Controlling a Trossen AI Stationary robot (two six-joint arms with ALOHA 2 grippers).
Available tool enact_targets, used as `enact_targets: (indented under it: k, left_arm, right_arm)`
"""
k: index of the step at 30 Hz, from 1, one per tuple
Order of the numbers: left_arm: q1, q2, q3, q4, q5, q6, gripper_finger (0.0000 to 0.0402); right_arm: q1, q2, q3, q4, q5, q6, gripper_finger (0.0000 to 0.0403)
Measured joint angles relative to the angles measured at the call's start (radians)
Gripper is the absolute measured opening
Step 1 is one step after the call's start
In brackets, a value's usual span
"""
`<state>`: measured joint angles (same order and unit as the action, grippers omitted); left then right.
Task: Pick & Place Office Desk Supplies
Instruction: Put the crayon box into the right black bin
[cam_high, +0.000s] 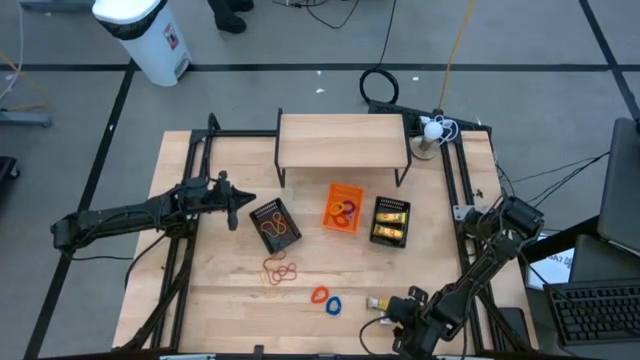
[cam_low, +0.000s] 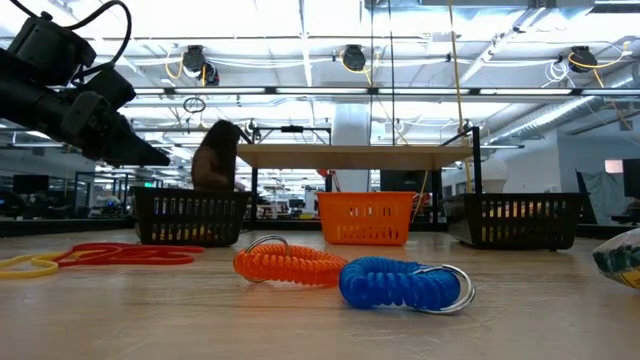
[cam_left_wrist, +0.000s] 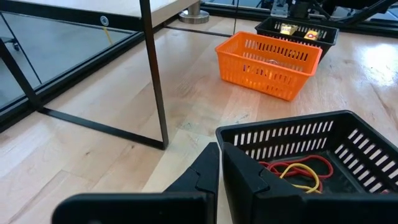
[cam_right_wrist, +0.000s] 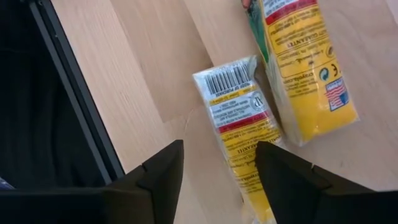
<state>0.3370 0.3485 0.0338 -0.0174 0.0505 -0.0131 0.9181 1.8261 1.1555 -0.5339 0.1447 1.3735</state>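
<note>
My left gripper (cam_left_wrist: 221, 163) is shut and hovers above the table, beside the left black mesh bin (cam_high: 275, 225), which has red and yellow rubber bands (cam_left_wrist: 298, 169) in it. My right gripper (cam_right_wrist: 217, 158) is open near the table's near edge and points down. Its fingers stand on either side of a yellow-and-white packet (cam_right_wrist: 239, 124) that lies flat on the table. A second packet (cam_right_wrist: 305, 62) lies just beyond it. Loose rubber bands (cam_high: 280, 270), an orange coil ring (cam_low: 290, 265) and a blue coil ring (cam_low: 400, 285) lie on the table between the arms.
An orange plastic bin (cam_high: 343, 208) and a second black mesh bin (cam_high: 390, 222) holding yellow packets stand mid-table. Behind them is a low wooden shelf (cam_high: 343, 140) on black legs. Black frame rails (cam_high: 190, 170) run along both table sides.
</note>
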Motion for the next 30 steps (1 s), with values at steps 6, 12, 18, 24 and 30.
enact_targets:
  k: [6,12,18,24,30]
  left_arm:
    - [0.000,0.000,0.000,0.000,0.000,0.001,0.0019]
    - [0.000,0.000,0.000,0.005,0.000,0.008,0.0019]
    - [0.000,0.000,0.000,-0.002,0.000,0.007,0.0019]
    - [0.000,0.000,0.000,-0.002,0.000,0.005,0.0019]
    - [0.000,0.000,0.000,-0.002,0.000,0.005,0.0019]
  right_arm:
    - [-0.006,-0.021,-0.003,0.012,-0.009,-0.035,0.0188]
    - [-0.006,-0.091,-0.009,0.039,0.008,-0.108,0.0187]
    - [-0.008,-0.171,-0.008,0.045,0.062,-0.195,0.0187]
    - [-0.006,-0.193,-0.006,-0.053,0.038,-0.147,0.0187]
    - [-0.006,-0.146,-0.006,-0.076,-0.021,-0.084,0.0187]
